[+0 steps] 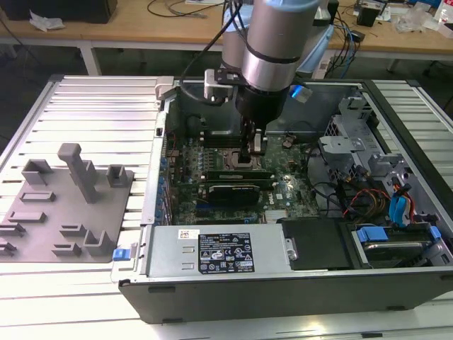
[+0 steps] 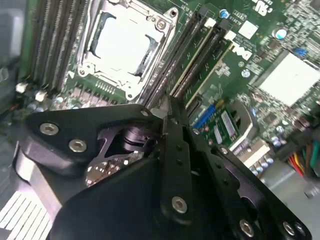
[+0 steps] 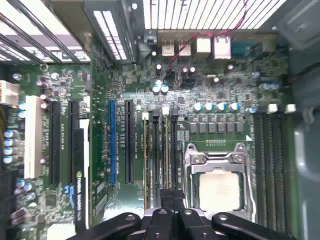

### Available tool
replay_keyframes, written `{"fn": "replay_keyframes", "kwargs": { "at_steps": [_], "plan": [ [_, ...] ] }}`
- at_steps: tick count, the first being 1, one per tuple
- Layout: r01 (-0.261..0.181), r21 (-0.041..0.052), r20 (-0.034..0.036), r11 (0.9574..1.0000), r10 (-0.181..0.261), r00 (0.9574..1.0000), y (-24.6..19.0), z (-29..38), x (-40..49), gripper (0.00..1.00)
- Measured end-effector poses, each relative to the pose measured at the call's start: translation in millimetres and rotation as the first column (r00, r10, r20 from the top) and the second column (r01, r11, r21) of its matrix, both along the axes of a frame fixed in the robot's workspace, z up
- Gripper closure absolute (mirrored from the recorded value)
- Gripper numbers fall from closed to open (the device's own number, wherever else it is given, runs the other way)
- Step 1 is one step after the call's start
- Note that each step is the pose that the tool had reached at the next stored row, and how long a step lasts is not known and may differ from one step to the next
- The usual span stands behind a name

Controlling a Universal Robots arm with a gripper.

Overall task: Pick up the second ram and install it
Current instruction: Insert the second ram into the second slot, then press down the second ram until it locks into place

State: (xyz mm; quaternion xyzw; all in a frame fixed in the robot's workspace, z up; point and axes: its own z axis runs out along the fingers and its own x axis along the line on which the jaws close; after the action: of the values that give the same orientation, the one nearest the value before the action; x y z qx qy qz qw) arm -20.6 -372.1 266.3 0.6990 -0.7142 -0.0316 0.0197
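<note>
moving over the memory slots (image 3: 162, 150) beside the cpu socket (image 3: 217, 182), the gripper (image 2: 167, 112) stands closed, fingertips above the second ram (image 2: 192, 60), whose long axis follows the slots.

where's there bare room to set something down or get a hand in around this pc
Free: the ribbed table between the grey fixture plate and the case's side wall, and the strip in front of the case. Crowded: inside the case, where the gripper stands low over the memory slots beside the processor socket, and the cable bundle toward the exterior view's right.
</note>
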Motion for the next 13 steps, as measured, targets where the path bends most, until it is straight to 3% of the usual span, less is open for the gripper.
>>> {"fn": "replay_keyframes", "kwargs": {
  "at_steps": [1, 10, 13],
  "plan": [
    [0.000, 0.0000, 0.0000, 1.0000, 0.000, 1.0000, 0.2, 6.4, 0.0, 0.89],
    [0.000, -0.0002, 0.0000, 1.0000, 0.000, 1.0000, 0.1, 6.1, -1.9, 0.89],
    [0.000, 0.0000, 0.0001, 1.0000, 0.000, 1.0000, -0.1, -8.3, -28.2, 0.89]
  ]
}}
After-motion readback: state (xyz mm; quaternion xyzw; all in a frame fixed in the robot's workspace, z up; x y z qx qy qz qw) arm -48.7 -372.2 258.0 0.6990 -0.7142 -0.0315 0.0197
